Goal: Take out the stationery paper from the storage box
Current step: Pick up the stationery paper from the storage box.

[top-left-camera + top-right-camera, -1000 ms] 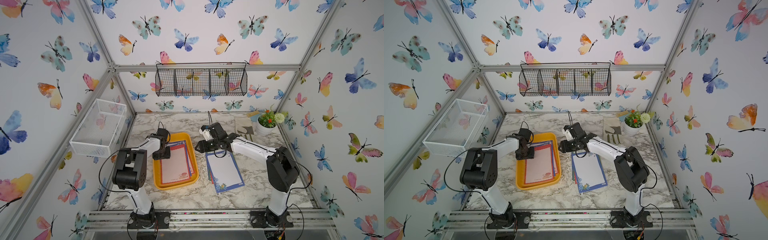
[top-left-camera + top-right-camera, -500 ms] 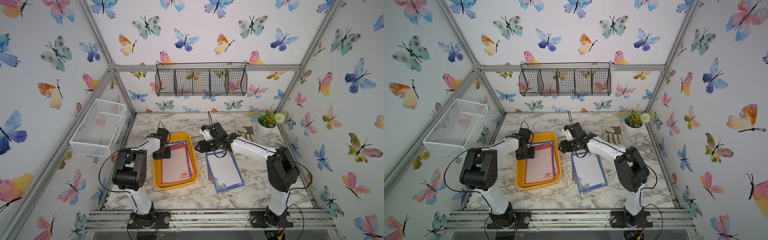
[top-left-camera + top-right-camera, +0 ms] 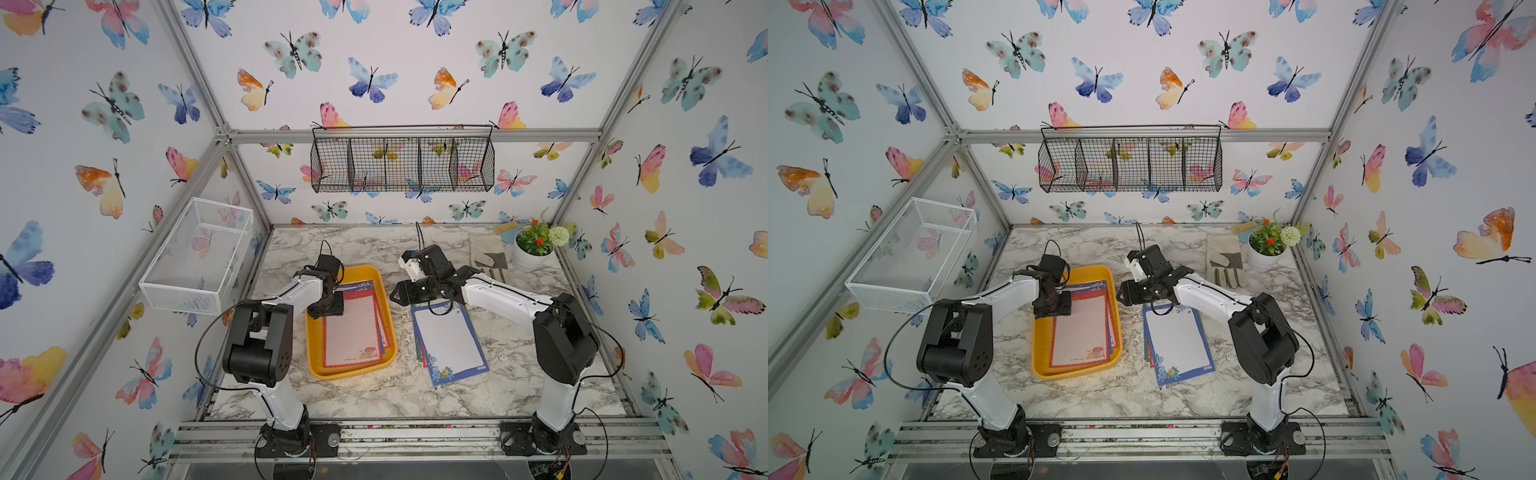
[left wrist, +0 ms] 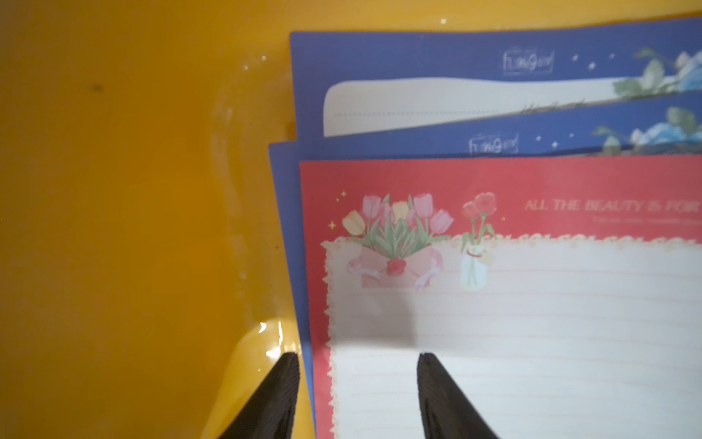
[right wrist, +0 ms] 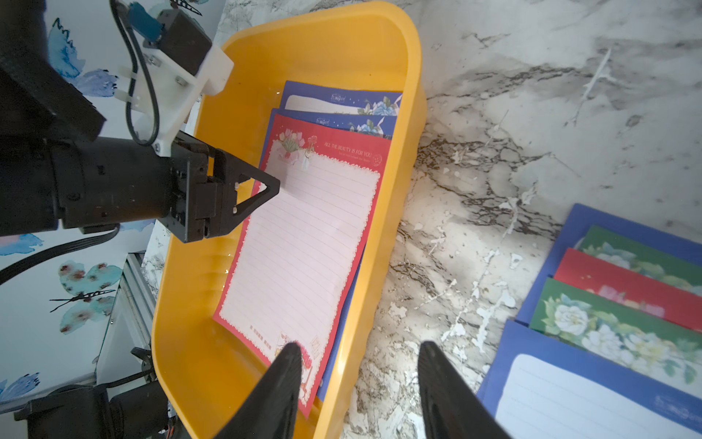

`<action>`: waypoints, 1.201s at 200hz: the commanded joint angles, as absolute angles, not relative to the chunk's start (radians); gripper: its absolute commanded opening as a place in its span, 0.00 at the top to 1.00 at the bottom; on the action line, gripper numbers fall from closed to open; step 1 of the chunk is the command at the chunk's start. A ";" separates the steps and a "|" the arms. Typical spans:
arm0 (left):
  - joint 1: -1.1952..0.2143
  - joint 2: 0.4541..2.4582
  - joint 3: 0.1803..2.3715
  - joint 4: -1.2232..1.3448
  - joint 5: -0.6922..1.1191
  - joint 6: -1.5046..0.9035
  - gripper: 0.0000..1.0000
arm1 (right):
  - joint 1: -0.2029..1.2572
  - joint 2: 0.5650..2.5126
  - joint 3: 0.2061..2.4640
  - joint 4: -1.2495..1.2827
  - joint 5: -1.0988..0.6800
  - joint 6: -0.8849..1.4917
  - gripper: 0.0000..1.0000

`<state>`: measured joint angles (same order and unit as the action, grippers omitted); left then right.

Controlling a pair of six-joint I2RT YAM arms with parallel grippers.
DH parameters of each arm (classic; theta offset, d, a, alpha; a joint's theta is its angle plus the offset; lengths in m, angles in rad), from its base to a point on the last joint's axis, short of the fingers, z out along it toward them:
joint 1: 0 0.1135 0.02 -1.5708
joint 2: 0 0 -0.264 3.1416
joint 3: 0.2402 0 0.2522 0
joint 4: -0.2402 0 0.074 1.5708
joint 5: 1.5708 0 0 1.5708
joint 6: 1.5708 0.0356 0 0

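Status: part done. A fanned stack [image 3: 451, 340] of sheets lies on the marble at 3 o'clock of the storage box [image 3: 313, 353], but stationery paper [image 3: 353, 328] is left inside: a red-bordered sheet on top w/ at least two blue ones under it. The left gripper [image 4: 355, 365] is at the box's 11 o'clock corner, jaws parted astride the red sheet's edge w/ no grip seen — the right gripper [image 5: 359, 353] is at 1 o'clock, jaws parted, empty.

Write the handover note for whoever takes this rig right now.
Left gripper: open, low over a corner of the red-bordered sheet in the storage box, gripping nothing.
Right gripper: open, empty, over the box's rim on the pile side.
Done: several sheets lie fanned in a pile on the table beside the box.
Left: the red-bordered sheet and at least two blue-bordered sheets under it are in the box.
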<state>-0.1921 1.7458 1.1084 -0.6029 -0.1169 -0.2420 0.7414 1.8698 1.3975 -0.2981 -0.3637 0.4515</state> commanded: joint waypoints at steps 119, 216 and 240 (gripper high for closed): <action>-0.193 1.750 1.111 -0.593 -0.109 -0.210 0.49 | 0.747 1.862 1.419 -0.307 -0.378 0.445 0.48; -0.193 1.790 1.106 -0.597 -0.075 -0.206 0.52 | 0.747 1.877 1.418 -0.308 -0.394 0.449 0.49; -0.192 1.798 1.106 -0.599 -0.051 -0.209 0.52 | 0.747 1.882 1.406 -0.301 -0.406 0.455 0.49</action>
